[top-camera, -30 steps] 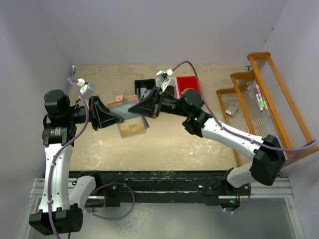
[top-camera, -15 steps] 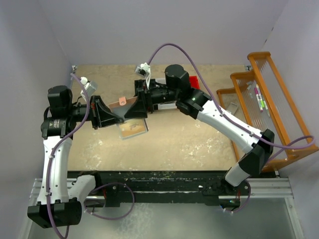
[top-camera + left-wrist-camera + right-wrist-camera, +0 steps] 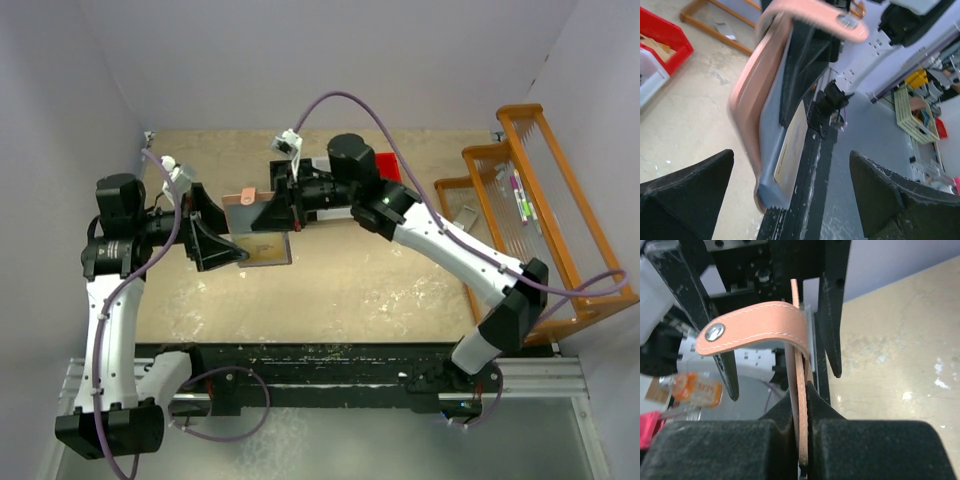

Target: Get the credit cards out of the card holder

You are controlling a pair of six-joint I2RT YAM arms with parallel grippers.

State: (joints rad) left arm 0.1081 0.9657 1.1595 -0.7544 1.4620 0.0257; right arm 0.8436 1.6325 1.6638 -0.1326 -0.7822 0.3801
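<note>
The card holder (image 3: 258, 210) hung open over the middle of the table (image 3: 350, 290), behind its centre. It was held on edge, with the salmon-pink outside facing away from the overhead camera and the blue-grey inside facing towards it. Its snap tab (image 3: 757, 325) curled over the top edge, unfastened, with the metal stud showing at its tip. One pale card (image 3: 792, 145) sat in a slot on the blue-grey side, and its flat face showed. In the overhead view the lower leaf blended with the tabletop, but its bottom edge hung well clear of the surface.

The right gripper (image 3: 801, 407) was clamped on the card holder's upper leaf. Its two black fingers were pressed together with the thin pink edge pinched between them.

The left gripper (image 3: 232, 245) faced it from the left with its jaws spread wide. One finger (image 3: 687, 192) stood on each side of the hanging leaf, and neither touched it.

Farther out, a red bin (image 3: 382, 165) stood behind the right arm, and an orange wooden rack (image 3: 530, 200) lined the right edge of the table.
</note>
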